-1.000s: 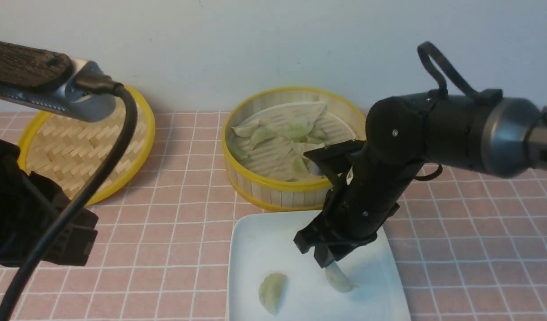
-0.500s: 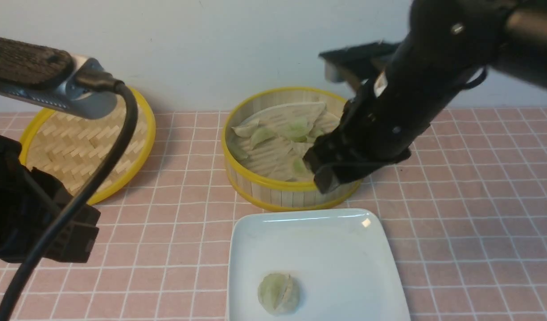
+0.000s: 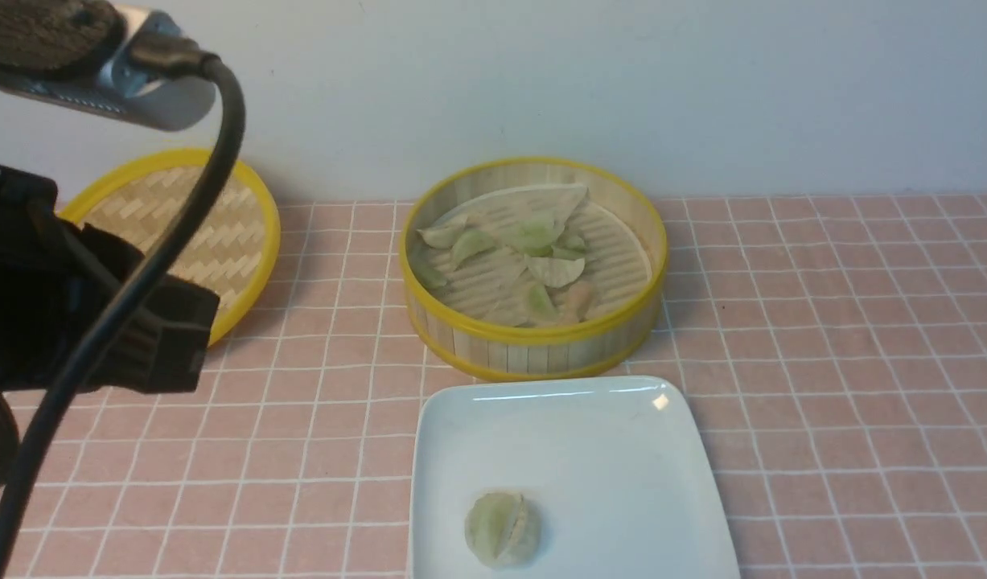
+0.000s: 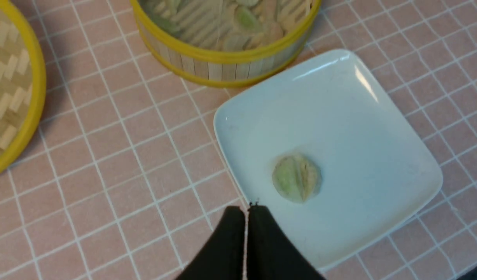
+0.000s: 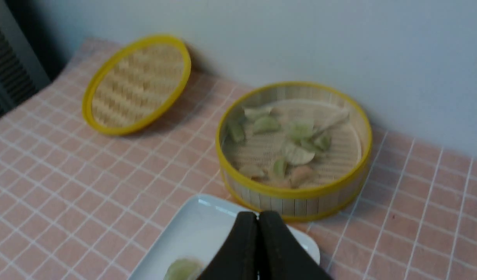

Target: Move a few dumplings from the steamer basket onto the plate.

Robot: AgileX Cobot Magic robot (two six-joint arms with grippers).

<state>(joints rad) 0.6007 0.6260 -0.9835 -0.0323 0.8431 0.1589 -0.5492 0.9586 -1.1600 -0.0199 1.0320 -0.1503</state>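
The steamer basket [image 3: 533, 347] sits on the pink tiled counter [image 3: 847, 338] close to the pale wall [image 3: 541, 80]. Inside it, a loose scatter of pale green and whitish dumplings [image 3: 553, 269] lies on the slatted floor, mostly towards the middle and front. Just in front of the basket, on the robot's side, is the white square plate [image 3: 614, 450]. From the front view a thin strip of counter seems to show between the two. On the plate, near its front left part, rests a small round greenish mound [image 3: 503, 529] with a crease down its middle; it looks like two dumplings pressed side by side, though I cannot be sure. The rest of the plate is bare and glossy. Off to the left, well apart from the basket, is the flat woven lid [image 3: 220, 225] with its yellow rim, partly hidden by the left arm [image 3: 75, 322] and its thick black cable [image 3: 139, 273]. The left fingers [image 4: 230, 237] are pressed together with nothing between them, held high above the counter to the left of the plate. The right fingers [image 5: 242, 241] are likewise pressed together and empty, raised high and away from the plate. The right arm does not show in the front view.
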